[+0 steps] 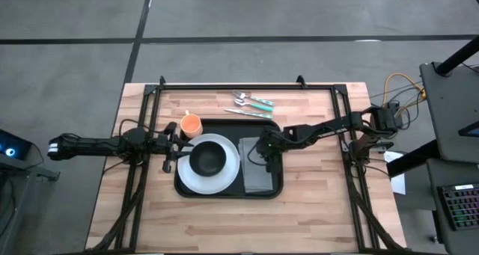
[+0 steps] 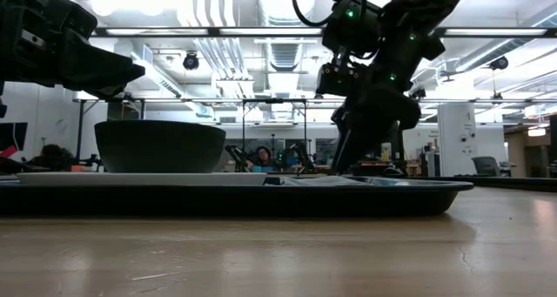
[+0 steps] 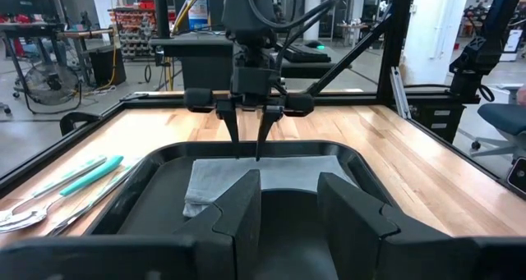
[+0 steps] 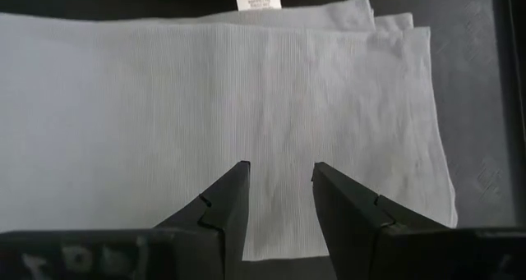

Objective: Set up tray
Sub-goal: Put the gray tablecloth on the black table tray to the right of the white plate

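Tray (image 1: pixel 178 186) is black, lies on the wooden table (image 1: pixel 314 210) approx. at its middle. Inside tray, on the side toward the left arm, sits a white plate (image 1: pixel 191 180) w/ a dark bowl (image 1: pixel 209 159) on top. Beside the plate, also inside tray, lies a grey folded napkin (image 1: pixel 258 176).

Right gripper (image 1: pixel 269 161) stands over the napkin, pointing down; fingers are a little apart w/ a narrow gap, nothing between them, tips at or just above the cloth.

Left gripper (image 1: pixel 171 152) is at tray's edge near the plate; fingers partly open, holding nothing.

Inside tray, in its far left corner: an orange cup. Outside tray, just beside its far rim: cutlery w/ teal handles (image 1: pixel 251 104).
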`<action>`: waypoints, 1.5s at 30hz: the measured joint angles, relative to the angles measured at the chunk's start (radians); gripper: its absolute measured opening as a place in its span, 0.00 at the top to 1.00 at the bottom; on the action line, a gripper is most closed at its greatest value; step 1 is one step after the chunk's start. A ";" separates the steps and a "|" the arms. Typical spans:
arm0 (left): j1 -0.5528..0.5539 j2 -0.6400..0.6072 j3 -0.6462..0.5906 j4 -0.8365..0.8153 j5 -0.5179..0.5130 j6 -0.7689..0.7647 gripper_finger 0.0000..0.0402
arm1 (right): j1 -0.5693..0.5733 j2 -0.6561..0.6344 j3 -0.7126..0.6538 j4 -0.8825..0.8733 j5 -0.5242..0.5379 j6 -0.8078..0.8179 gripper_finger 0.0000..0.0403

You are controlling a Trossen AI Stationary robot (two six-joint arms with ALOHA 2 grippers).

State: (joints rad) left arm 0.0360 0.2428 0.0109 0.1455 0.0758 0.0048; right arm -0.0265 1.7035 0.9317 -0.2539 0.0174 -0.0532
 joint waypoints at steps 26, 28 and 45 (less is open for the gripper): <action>0.000 0.000 0.000 0.000 0.000 0.000 0.74 | -0.001 0.000 -0.085 0.021 0.004 0.011 0.70; 0.000 0.000 0.000 0.000 0.000 0.000 0.74 | -0.001 0.000 -0.085 0.003 0.005 0.024 0.69; 0.000 0.000 0.000 0.000 0.000 0.000 0.74 | -0.001 -0.003 -0.082 -0.082 0.008 0.073 0.69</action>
State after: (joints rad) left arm 0.0357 0.2428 0.0109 0.1455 0.0761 0.0048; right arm -0.0273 1.7008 0.8497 -0.3359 0.0250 0.0198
